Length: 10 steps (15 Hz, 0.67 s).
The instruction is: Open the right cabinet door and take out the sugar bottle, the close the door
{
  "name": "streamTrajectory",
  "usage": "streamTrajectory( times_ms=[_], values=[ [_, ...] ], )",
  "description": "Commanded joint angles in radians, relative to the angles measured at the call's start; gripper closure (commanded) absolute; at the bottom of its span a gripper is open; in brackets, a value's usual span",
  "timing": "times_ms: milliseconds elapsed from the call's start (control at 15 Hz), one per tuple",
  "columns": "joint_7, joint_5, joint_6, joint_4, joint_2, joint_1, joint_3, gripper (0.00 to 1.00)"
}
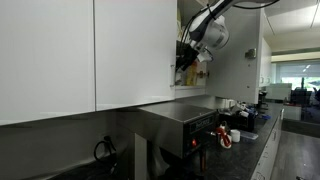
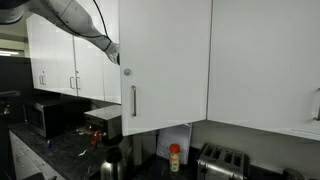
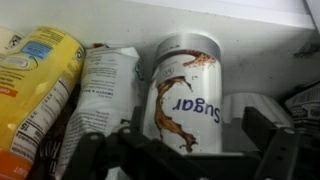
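In the wrist view, which stands upside down, the sugar bottle [image 3: 185, 90] is a whitish cylinder with a brown swirl and the word "Sugar". It stands on the cabinet shelf. My gripper [image 3: 178, 142] is open, with one dark finger on each side of the bottle and a gap at both sides. The right cabinet door [image 2: 165, 60] is swung open, its silver bar handle [image 2: 133, 100] near its left edge. It hides the gripper in that exterior view. In an exterior view my arm [image 1: 208, 30] reaches into the cabinet, with the gripper [image 1: 188, 62] inside.
A yellow container [image 3: 35, 80] and a white packet [image 3: 105, 95] stand beside the bottle on the shelf. Below the cabinet, the counter holds a toaster [image 2: 222, 160], a small red-capped bottle [image 2: 175, 157], a kettle [image 2: 110, 162] and a microwave [image 2: 45, 115].
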<state>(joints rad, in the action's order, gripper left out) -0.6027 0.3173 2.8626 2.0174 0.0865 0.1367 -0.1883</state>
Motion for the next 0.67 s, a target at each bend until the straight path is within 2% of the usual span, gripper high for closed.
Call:
streamTrajectory(
  times_ms=[0,600],
  values=[
    [-0.085,0.084,0.036,-0.033,0.040,-0.012,0.018,0.00],
    [-0.218,0.218,0.064,-0.036,0.048,-0.015,0.028,0.00]
  ],
)
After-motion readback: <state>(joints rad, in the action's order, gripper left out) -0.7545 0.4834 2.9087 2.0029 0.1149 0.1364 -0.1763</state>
